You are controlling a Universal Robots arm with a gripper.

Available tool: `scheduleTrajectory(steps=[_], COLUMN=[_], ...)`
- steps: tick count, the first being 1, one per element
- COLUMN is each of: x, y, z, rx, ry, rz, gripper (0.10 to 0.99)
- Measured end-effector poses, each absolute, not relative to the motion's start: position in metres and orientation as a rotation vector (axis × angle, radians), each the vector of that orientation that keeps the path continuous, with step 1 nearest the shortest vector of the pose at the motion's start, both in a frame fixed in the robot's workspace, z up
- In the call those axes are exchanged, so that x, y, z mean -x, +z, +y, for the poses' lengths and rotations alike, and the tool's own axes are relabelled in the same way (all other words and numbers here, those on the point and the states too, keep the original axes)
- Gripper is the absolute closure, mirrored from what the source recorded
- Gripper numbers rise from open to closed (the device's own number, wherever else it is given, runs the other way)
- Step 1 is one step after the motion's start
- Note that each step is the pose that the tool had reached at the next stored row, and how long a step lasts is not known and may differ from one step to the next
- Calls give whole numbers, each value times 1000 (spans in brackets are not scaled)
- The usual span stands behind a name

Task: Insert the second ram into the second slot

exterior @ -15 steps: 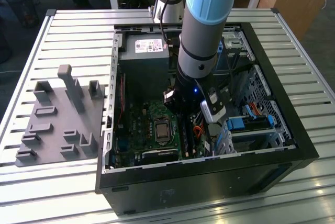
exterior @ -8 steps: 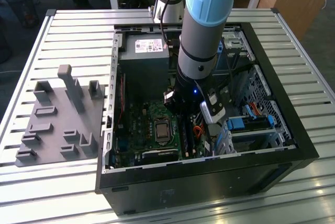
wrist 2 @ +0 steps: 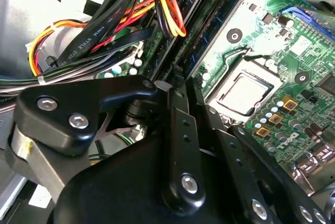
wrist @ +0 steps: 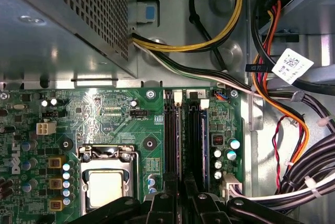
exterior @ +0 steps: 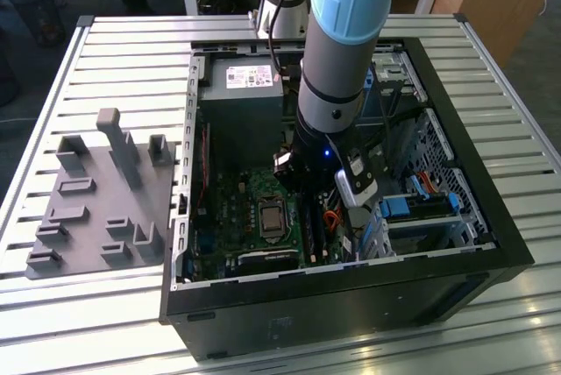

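My gripper [exterior: 308, 195] is deep inside the open computer case [exterior: 491, 217], over the black memory slots [wrist: 170, 130] on the green motherboard [wrist: 112, 109]. In both wrist views its black fingers stand close together. The second ram [wrist: 178, 130] shows edge-on as a thin strip along the slot beside the processor socket [wrist: 104, 182] and runs into the narrow gap at my gripper [wrist: 180, 185]. The second wrist view shows the second ram [wrist 2: 230, 9] as a bluish edge ahead of my gripper [wrist 2: 186, 88]. How deep it sits in the slot is hidden.
A neighbouring slot [wrist: 194, 135] lies on the side away from the socket. Bundled cables [wrist: 282, 130] crowd that side, and the power supply box [exterior: 241, 95] is at the far end. Blue drive brackets [exterior: 421, 208] sit towards the exterior view's right. A grey fixture plate [exterior: 101, 208] lies outside the case.
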State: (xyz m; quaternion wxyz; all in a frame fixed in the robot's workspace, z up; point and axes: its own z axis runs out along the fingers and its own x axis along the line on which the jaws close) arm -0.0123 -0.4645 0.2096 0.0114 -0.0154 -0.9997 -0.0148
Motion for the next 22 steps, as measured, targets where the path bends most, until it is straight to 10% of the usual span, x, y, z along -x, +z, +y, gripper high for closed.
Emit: scheduleTrajectory(steps=[22], x=[12], y=[233], z=[-464], rx=[48], ry=[-45], rz=[-3117], gripper=[980])
